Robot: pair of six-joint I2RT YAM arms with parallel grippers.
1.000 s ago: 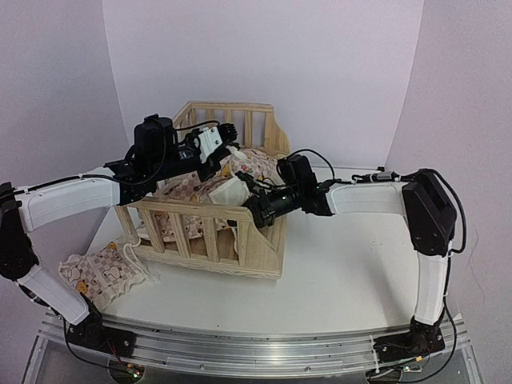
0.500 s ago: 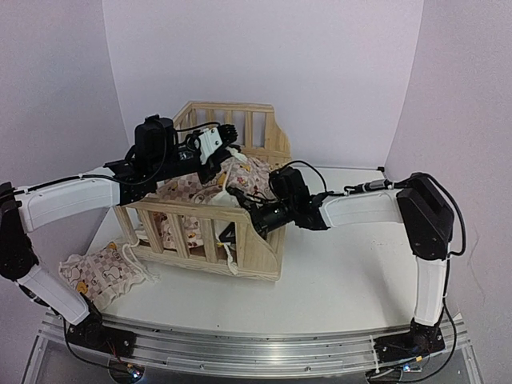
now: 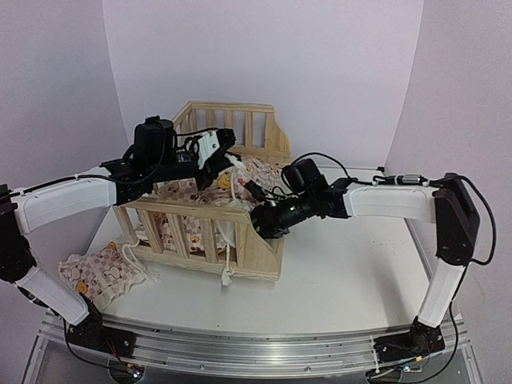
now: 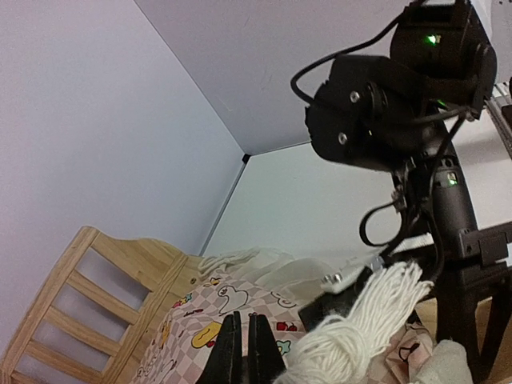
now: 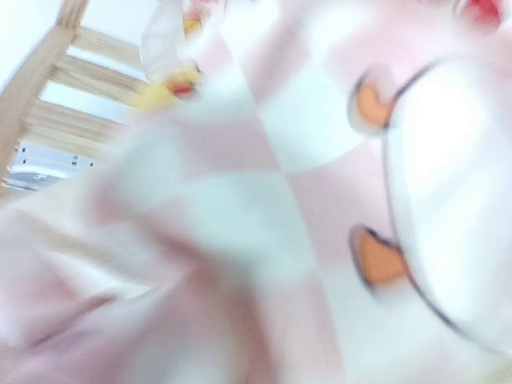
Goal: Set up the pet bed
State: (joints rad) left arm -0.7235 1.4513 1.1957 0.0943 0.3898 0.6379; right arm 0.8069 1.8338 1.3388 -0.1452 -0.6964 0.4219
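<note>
Ok, frame [image 3: 192,210] stands upright on the table [image 3: 344,264], left of centre. Cushion [image 3: 258,170] is bunched inside it, with one tie string [image 3: 228,260] hanging out over the front rail. Left gripper [image 4: 241,324] is above the cushion, jaws pressed together. Right gripper [image 3: 260,218] is at the frame's right end, against the fabric. Its wrist view is only blurred checks, but that claw is spread, not pinching. Matching pillow [image 3: 96,270] lies on the table by the front-left corner.
</note>
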